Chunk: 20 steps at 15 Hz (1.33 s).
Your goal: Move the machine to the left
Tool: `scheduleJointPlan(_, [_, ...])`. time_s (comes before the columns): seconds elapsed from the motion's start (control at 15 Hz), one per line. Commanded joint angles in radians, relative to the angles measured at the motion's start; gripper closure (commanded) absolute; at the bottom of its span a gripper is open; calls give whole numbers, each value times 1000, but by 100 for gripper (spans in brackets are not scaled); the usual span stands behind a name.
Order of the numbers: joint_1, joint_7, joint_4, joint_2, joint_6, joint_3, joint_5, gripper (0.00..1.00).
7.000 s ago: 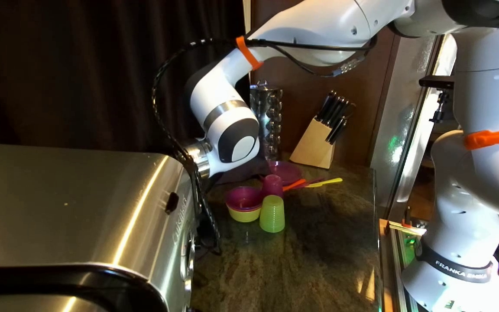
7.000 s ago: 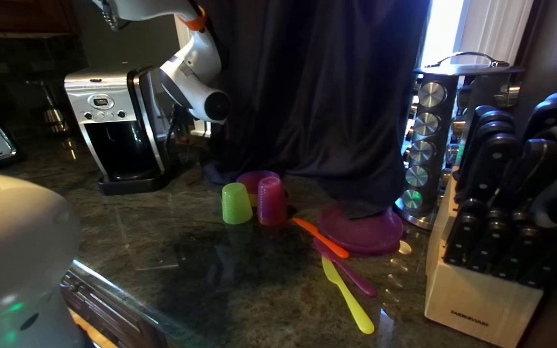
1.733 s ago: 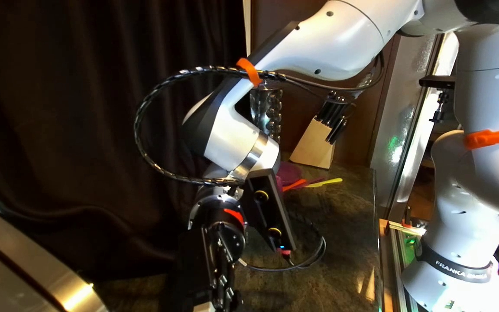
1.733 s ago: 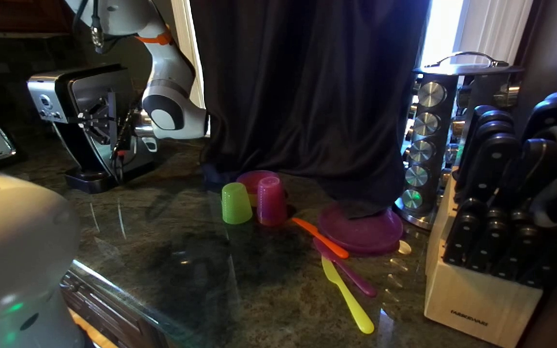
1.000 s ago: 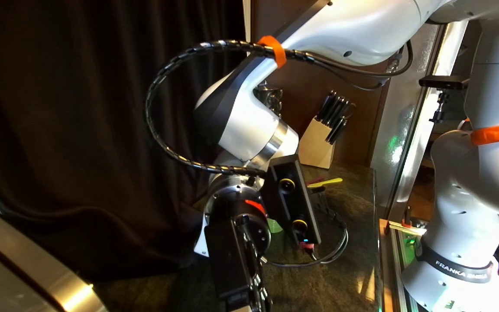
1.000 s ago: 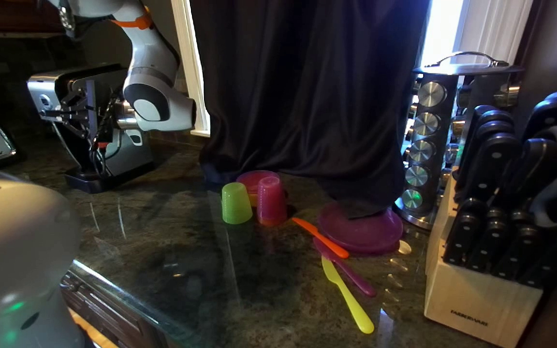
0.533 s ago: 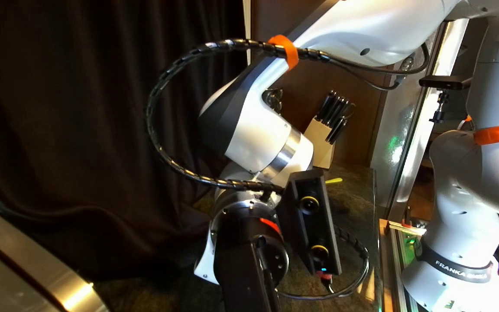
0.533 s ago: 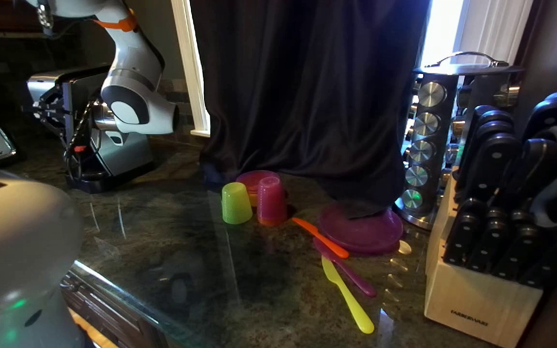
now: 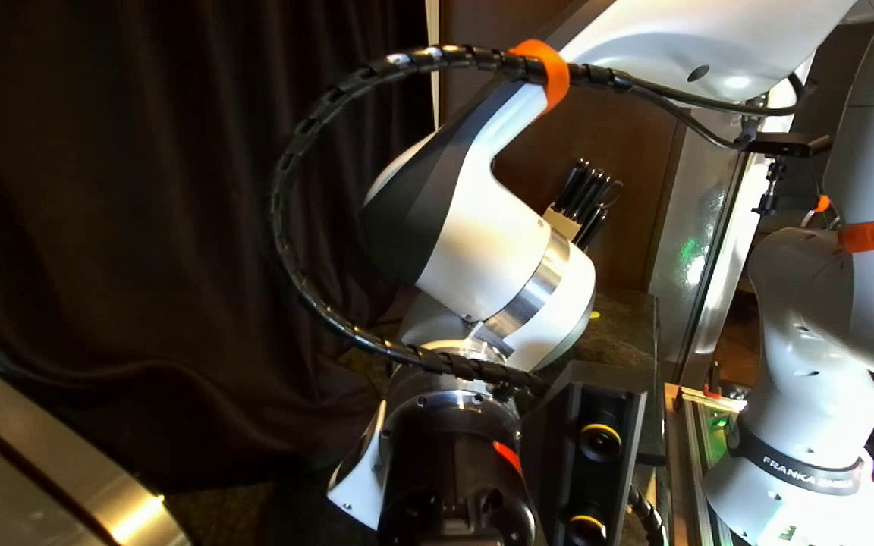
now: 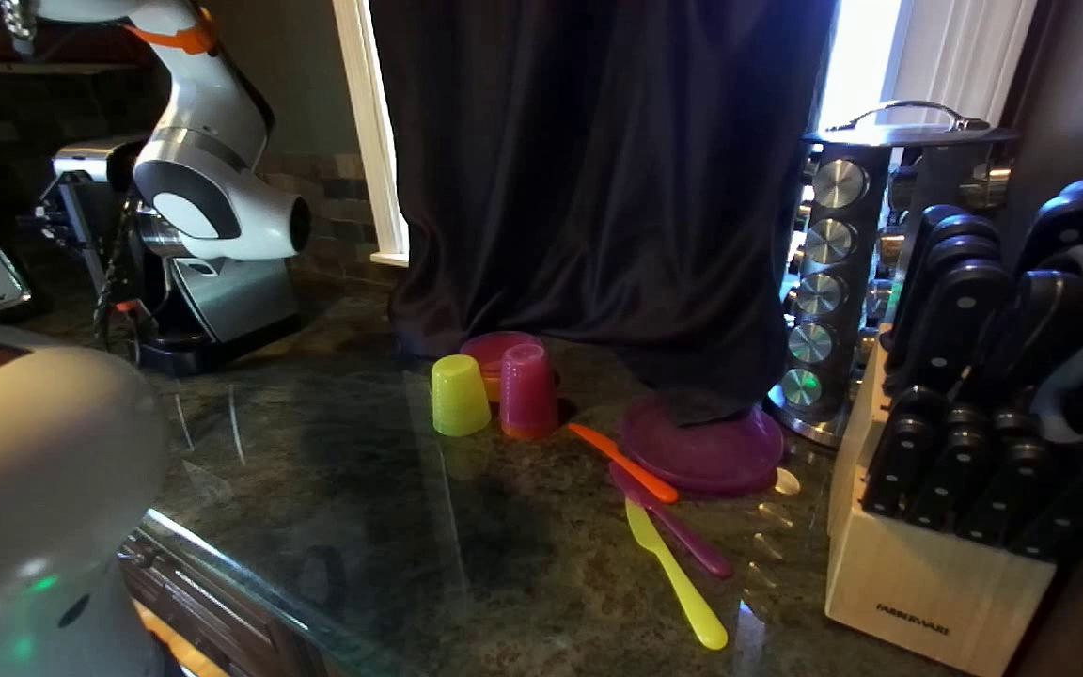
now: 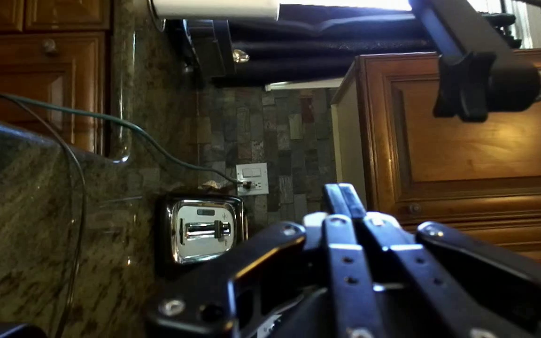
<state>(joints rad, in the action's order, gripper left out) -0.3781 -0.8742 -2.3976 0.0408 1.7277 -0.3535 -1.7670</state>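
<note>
I have the claw point(image 11: 344, 199) clenched, tip to tip in wrist view. In an exterior view, coffee maker point(image 10: 245, 296) stands on granite counter point(image 10: 363, 527), partly behind my arm point(image 10: 212, 188), well apart from yellow cup point(image 10: 460, 397).

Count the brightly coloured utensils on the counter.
3, in an exterior view: orange utensil beside the purple plate, purple utensil next, yellow utensil farthest from the plate. Others may be hidden.

At four o'clock I read FARBERWARE on the pale angular wooden knife block point(image 10: 941, 585), FRANKA on my curved black base band point(image 9: 797, 465)
</note>
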Motion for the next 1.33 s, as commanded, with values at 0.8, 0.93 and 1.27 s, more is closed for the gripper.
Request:
scheduleJointPlan(0.8, [8,-105,-5,-51,119,-11,-134,100])
scheduleJointPlan(0.93, [5,-121,0,-44,144,-14,-160,100])
scheduleJointPlan(1.27, [-1,-196,4,-39,222,-20,-258,100])
